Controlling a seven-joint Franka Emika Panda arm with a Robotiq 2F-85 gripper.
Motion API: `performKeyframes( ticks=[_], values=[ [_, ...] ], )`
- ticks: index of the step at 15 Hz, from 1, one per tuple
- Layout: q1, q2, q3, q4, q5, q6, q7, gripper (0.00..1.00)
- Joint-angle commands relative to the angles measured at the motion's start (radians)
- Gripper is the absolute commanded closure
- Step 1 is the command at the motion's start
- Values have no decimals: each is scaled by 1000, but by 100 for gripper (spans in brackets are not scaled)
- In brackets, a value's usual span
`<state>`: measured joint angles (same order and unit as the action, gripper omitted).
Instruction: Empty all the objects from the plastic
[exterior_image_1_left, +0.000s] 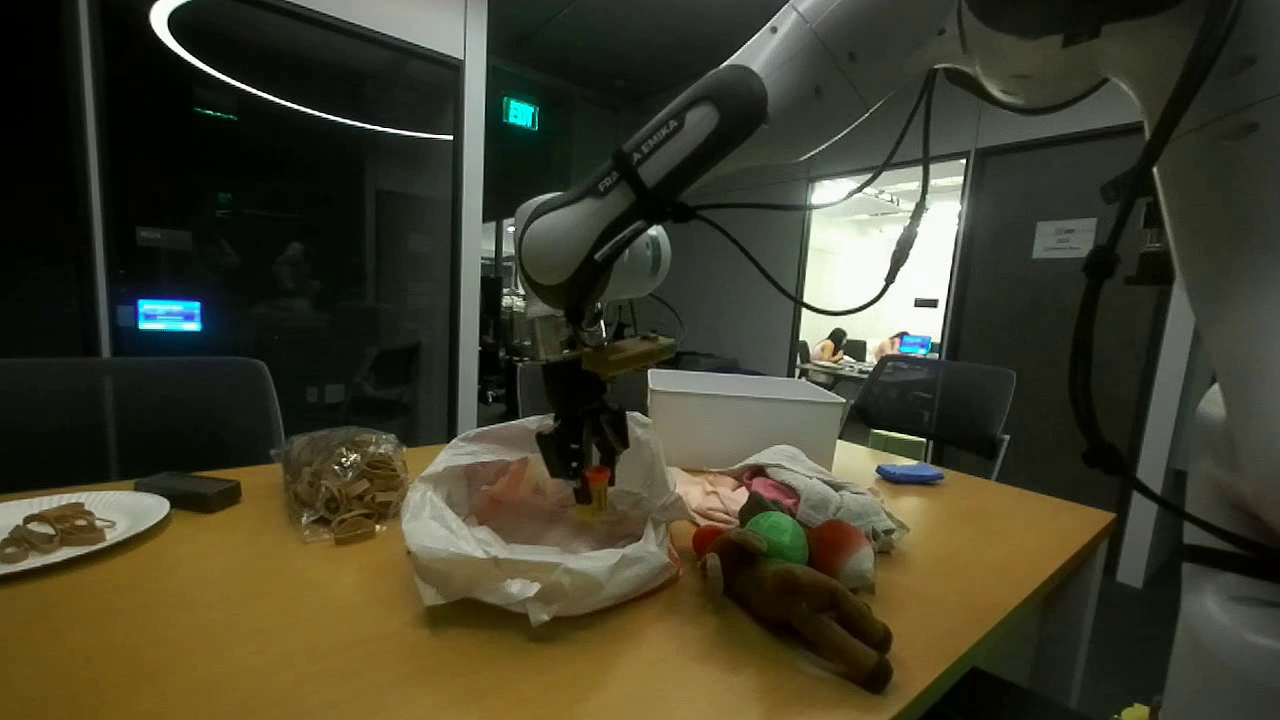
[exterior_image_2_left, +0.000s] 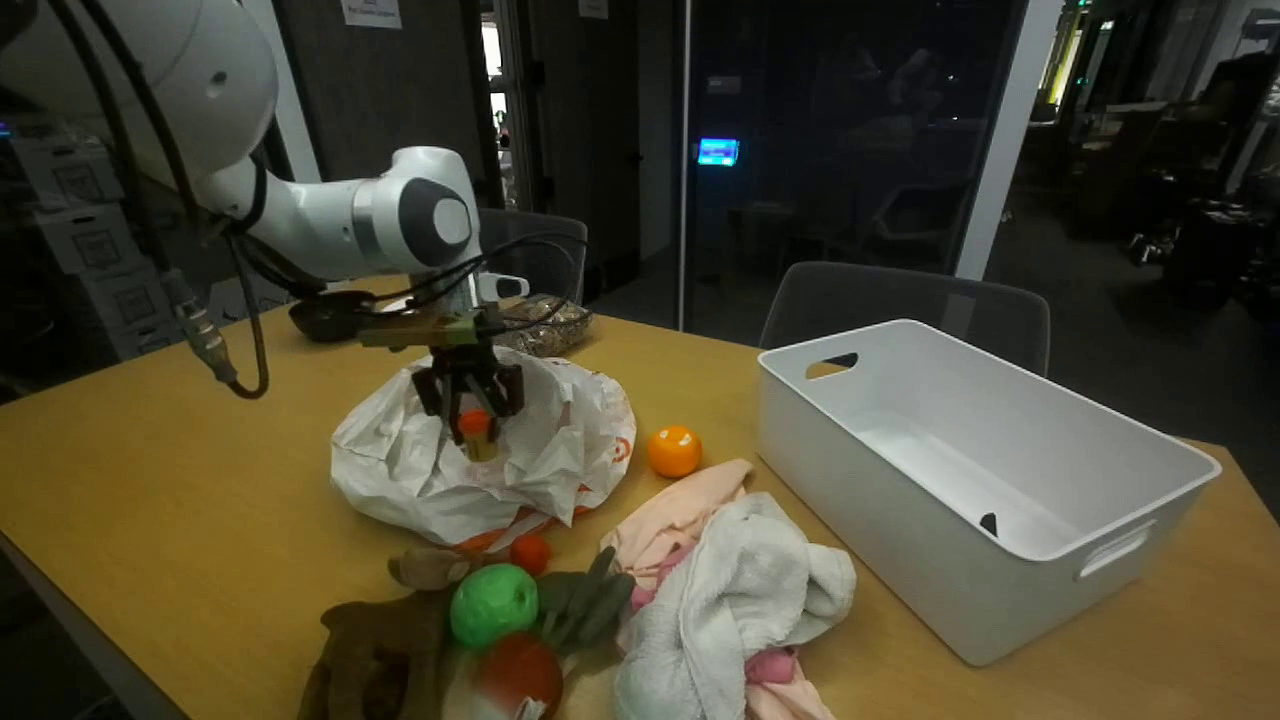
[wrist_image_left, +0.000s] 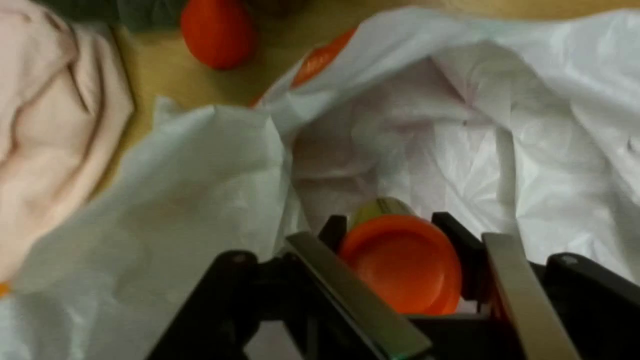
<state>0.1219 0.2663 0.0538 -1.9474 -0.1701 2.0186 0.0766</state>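
Wrist view: gripper (wrist_image_left: 392, 232), jaws partway apart, grips a small yellowish bottle (wrist_image_left: 399, 260), orange-capped, nearly upright, at the mouth of a thin, crumpled white plastic bag (wrist_image_left: 560, 165) with orange print.

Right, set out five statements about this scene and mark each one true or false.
1. The gripper holds a capped container. True.
2. The bag is tied shut. False: it gapes open.
3. In an exterior view, an orange sits between the bag and the box. True.
4. The brown plush lies in the box. False: it lies on the table, outside both box and bag.
5. The green piece is outside the bag. True.
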Motion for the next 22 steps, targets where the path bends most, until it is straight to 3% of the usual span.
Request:
performKeyframes(
  ticks=[1,6,11,18,22],
  values=[
    [-7,-108,2,-32,-8,-200,-25,76],
    [-21,-209,-9,-110,-79,-345,16,76],
    [-48,-264,-26,-247,-300,-277,128,76],
    [-99,-278,-55,-377,-500,58,221,76],
    [-126,-279,-76,-414,-489,257,223,76]
  ],
)
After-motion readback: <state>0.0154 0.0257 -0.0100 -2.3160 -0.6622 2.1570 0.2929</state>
